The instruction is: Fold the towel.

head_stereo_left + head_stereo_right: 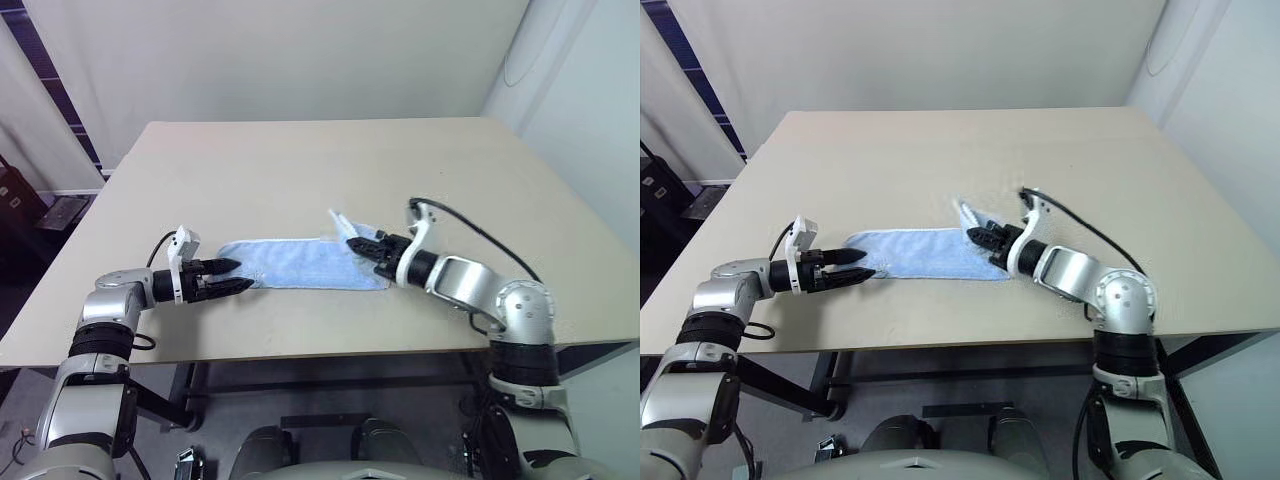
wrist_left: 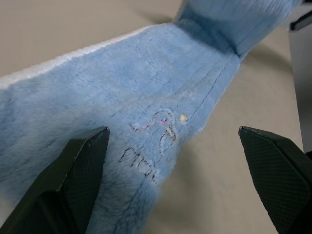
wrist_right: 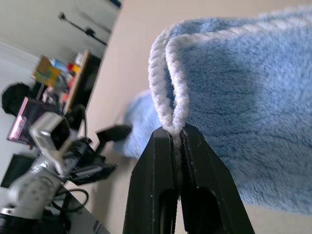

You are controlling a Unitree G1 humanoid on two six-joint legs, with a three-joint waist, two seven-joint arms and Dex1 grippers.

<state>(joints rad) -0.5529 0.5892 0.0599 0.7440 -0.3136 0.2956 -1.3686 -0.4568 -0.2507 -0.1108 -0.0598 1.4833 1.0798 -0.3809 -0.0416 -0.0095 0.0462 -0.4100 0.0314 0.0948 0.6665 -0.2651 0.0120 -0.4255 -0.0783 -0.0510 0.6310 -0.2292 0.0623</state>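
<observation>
Towel (image 1: 300, 265), single; grippers, two.

Fluffy blue terry towel (image 1: 300, 264) with corded white edging lies on a smooth, matt beige table (image 1: 300, 170).

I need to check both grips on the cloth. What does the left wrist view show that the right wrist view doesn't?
Left wrist view: the dark embroidered mark on the light blue terry towel, lying between the open left gripper fingers.

Right wrist view: the right gripper shut on the towel's white stitched edging, lifted off the table, and cluttered shelves beyond.

Both: the blue towel on the beige table.
</observation>
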